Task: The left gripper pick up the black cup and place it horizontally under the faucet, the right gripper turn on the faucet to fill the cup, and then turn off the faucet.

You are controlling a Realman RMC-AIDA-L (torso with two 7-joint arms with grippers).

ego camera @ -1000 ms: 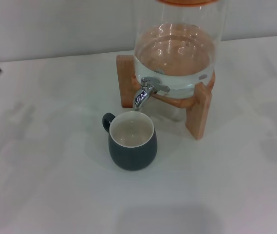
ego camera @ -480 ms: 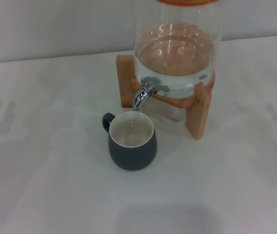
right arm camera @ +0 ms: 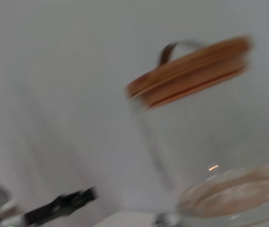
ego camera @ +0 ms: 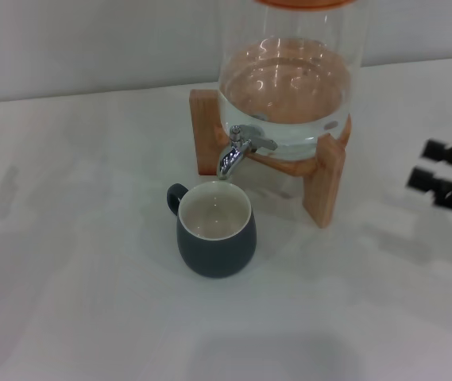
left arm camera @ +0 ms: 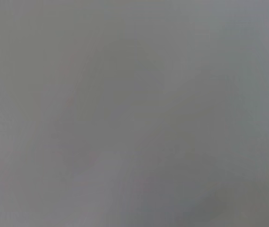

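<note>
Cup: the black cup (ego camera: 216, 230) is sitting upright on the white counter (ego camera: 83, 262), handle pointing to about 10 o'clock, its mouth just under the spout.
Faucet: the faucet (ego camera: 237, 149) is poking out of the glass dispenser (ego camera: 289, 87) at the cup's 12 o'clock; no water is showing at the spout.
Right tool: the right tool (ego camera: 436, 179) is showing at the 3 o'clock edge, two dark fingers set apart, gripping nothing, well clear of the wooden stand (ego camera: 325, 182).
Left tool: out of sight; its wrist camera is showing only plain grey.
Lid: the dispenser's wooden lid (right arm camera: 191, 71) is sitting on top.
</note>
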